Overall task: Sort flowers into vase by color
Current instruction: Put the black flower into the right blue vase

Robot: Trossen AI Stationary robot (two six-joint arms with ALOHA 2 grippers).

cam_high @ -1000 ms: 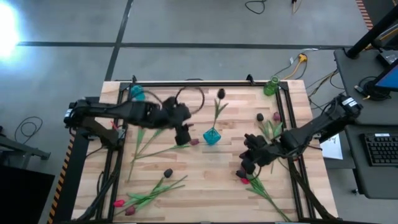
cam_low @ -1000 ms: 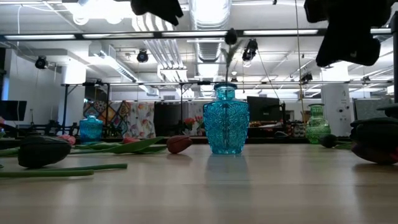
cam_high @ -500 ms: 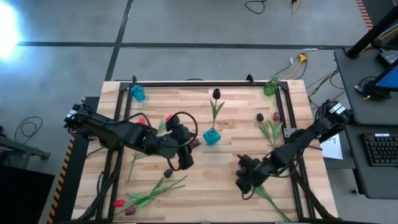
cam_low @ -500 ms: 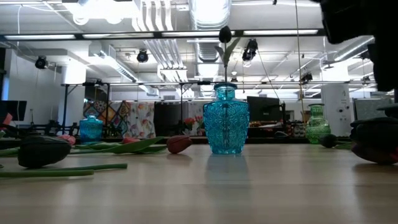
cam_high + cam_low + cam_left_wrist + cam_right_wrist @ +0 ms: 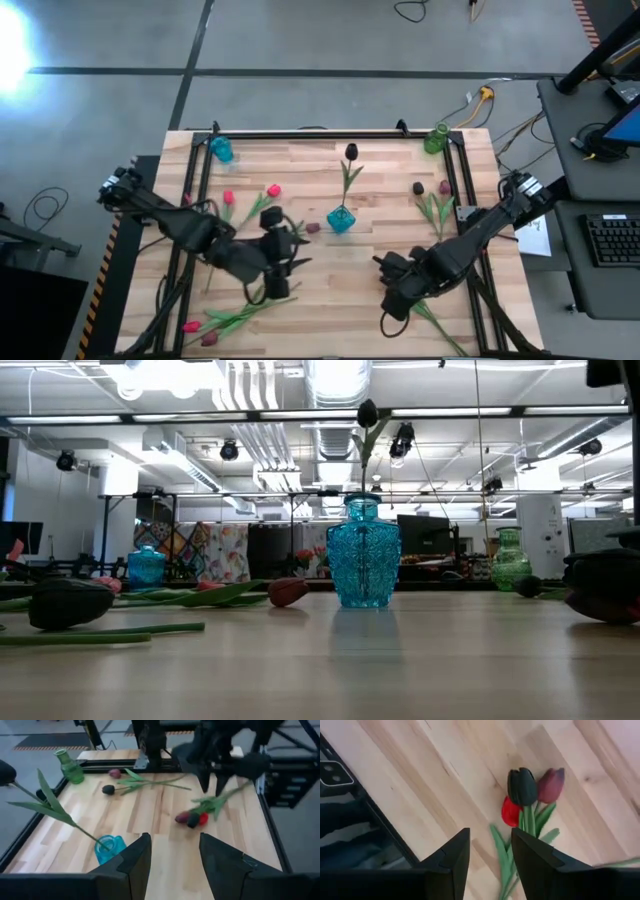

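The wooden desk (image 5: pixel 330 275) carried 3 vases. The blue vase (image 5: pixel 341 219) at its middle held 1 black tulip (image 5: pixel 350 152); the small blue vase (image 5: pixel 221 149) and green vase (image 5: pixel 435 138) stood at the far corners. The left tool (image 5: pixel 279 266) hung high, fingers spread, empty. The right tool (image 5: pixel 392 290) hovered over 3 bunched tulips (image 5: pixel 530 790), red, black and maroon, fingers parted. More tulips (image 5: pixel 228 320) lay near the front-left corner.

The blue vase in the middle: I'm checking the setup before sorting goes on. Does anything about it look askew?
The blue vase stands upright on the table. Its one black tulip stands nearly straight up from the neck, with the head almost directly above the vase. Nothing is spilled or broken.
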